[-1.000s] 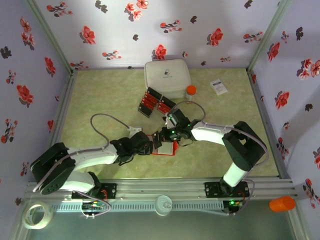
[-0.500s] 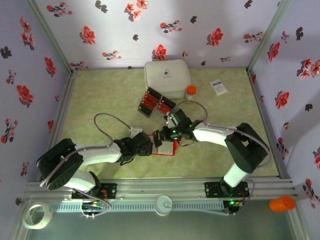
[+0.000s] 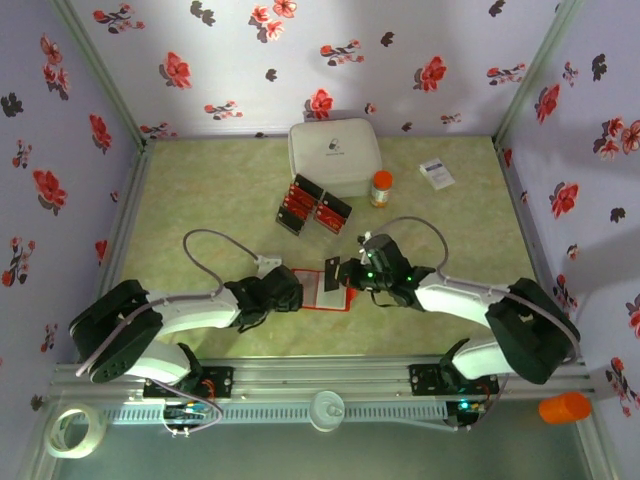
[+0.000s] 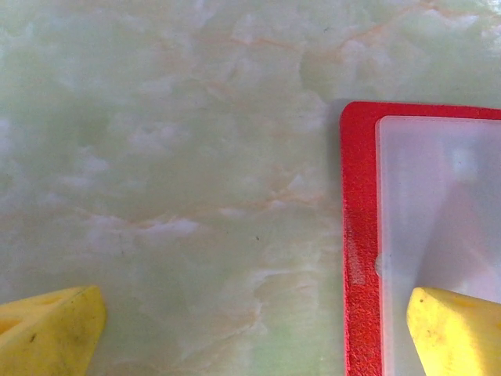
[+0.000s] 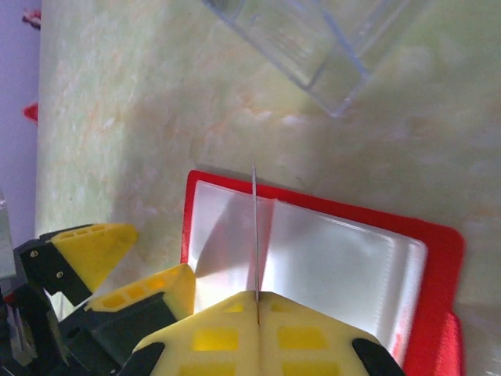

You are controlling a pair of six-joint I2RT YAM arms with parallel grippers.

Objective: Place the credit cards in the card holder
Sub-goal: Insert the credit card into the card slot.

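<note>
Right gripper (image 3: 345, 272) had retreated toward frame right, clenching a credit card (image 5: 255, 227) edge-on above the card holder (image 5: 337, 251), seemingly steadied by the released left gripper (image 4: 250, 337).

A pale green marbled tabletop (image 3: 215, 195) is enclosed on three sides by lilac walls (image 3: 400, 30) printed with red and dark flowers; a grey metal rail (image 3: 300, 375) runs along its near edge.
</note>
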